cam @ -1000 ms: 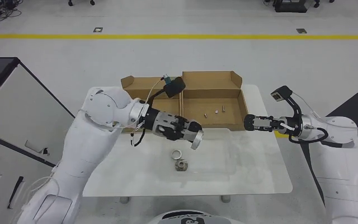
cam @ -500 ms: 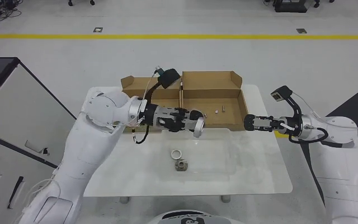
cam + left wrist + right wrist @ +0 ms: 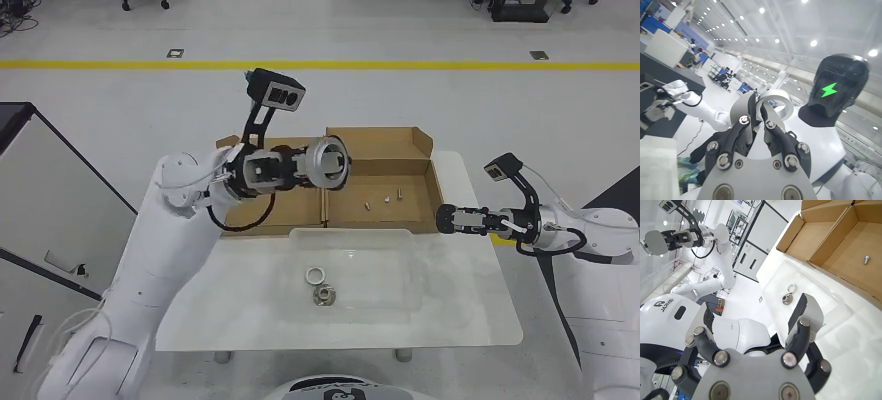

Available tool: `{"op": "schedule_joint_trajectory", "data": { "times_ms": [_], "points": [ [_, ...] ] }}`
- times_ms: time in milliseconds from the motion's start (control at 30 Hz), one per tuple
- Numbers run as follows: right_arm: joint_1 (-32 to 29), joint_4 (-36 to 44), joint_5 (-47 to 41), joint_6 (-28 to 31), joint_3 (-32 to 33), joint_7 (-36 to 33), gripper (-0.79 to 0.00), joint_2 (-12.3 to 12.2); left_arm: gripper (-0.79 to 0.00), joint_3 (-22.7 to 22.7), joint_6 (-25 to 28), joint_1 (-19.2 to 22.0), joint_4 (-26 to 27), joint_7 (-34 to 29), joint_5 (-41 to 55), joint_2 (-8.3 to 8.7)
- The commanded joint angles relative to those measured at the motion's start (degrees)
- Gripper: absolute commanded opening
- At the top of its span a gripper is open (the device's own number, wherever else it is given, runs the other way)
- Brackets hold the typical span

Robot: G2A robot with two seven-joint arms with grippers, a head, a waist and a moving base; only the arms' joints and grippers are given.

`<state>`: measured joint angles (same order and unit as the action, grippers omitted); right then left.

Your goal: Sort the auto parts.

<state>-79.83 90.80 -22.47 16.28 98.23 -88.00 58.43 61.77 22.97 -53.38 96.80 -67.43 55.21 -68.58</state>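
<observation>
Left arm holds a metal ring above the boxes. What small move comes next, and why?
Probably lower the left gripper toward the left box and let go there. It is shut on the ring above the boxes' shared wall, and the right box holds bolts, a different kind of part.

silver ring (image 3: 776, 94) between left fingers (image 3: 752, 110)

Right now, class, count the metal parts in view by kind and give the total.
Rings: 2, one in the left gripper, one in the clear tray.
Flanged hub: 1, in the tray.
Bolts: 3, in a cardboard box.
Total: 6.
</observation>
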Motion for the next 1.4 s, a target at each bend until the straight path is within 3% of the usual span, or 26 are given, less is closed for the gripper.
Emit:
{"op": "schedule_joint_trajectory", "data": {
  "times_ms": [0,233,500,600,1000,1167,1367],
  "points": [
    [0.0,0.0,0.0,0.0,0.0,0.0,0.000,0.0,-0.785,-0.4,-1.1,-0.4,-0.3,-3.1,7.0,-0.31],
    [0.0,0.0,0.0,0.0,0.0,0.0,0.000,0.0,-0.785,-0.2,-4.1,-1.1,-2.9,-11.0,19.8,-1.20],
    [0.0,0.0,0.0,0.0,0.0,0.0,0.000,0.0,-0.785,-0.4,-7.5,-1.5,-4.0,-14.8,28.2,-2.40],
    [0.0,0.0,0.0,0.0,0.0,0.0,0.000,0.0,-0.785,0.4,-6.4,-1.4,-4.9,-13.9,25.7,-2.57],
    [0.0,0.0,0.0,0.0,0.0,0.0,0.000,0.0,-0.785,3.4,0.7,-2.4,-3.8,-3.3,0.4,-2.12],
    [0.0,0.0,0.0,0.0,0.0,0.0,0.000,0.0,-0.785,3.4,0.2,-3.2,-2.4,-2.5,0.9,-2.28],
    [0.0,0.0,0.0,0.0,0.0,0.0,0.000,0.0,-0.785,3.0,-3.0,-3.8,-2.0,-7.1,13.2,-2.96]
  ]
}}
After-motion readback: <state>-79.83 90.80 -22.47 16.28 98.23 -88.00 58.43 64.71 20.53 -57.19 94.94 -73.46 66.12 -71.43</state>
